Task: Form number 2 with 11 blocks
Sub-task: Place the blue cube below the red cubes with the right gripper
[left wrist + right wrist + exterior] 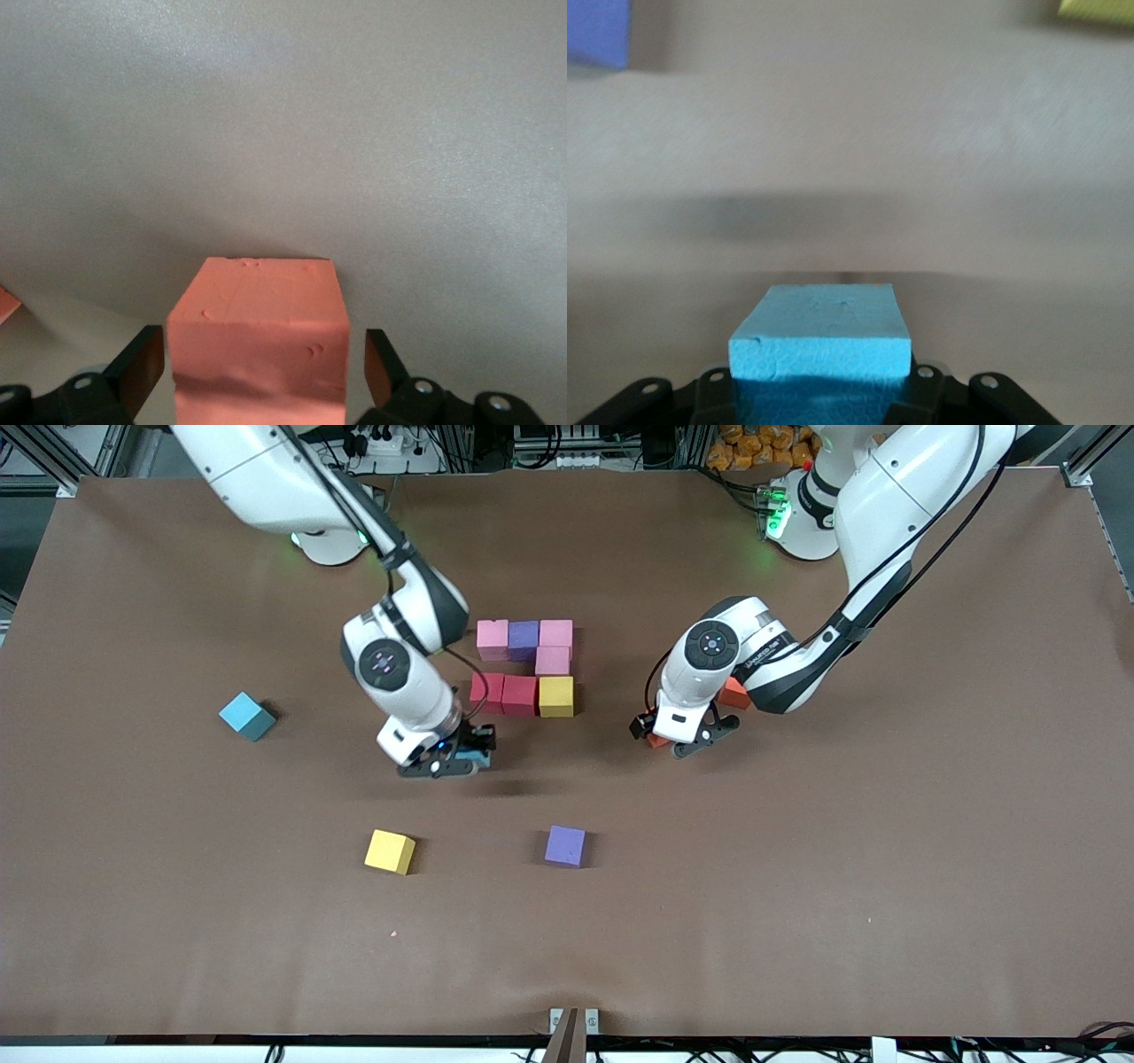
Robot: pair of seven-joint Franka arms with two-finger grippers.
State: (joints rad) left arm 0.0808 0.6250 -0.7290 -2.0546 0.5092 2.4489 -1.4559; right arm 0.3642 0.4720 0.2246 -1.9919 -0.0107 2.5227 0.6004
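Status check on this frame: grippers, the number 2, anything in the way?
Right gripper shut on light blue block, near the red cubes. Left gripper open around orange block. Number 2 has three rows built. Nothing blocking.

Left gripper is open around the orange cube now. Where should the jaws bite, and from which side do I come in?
Come straight down from above. The orange cube sits flat on the table between the open jaws of the left gripper, with bare table beside both flanks. Close on those two upright side faces, about mid-height; they are flat and parallel.
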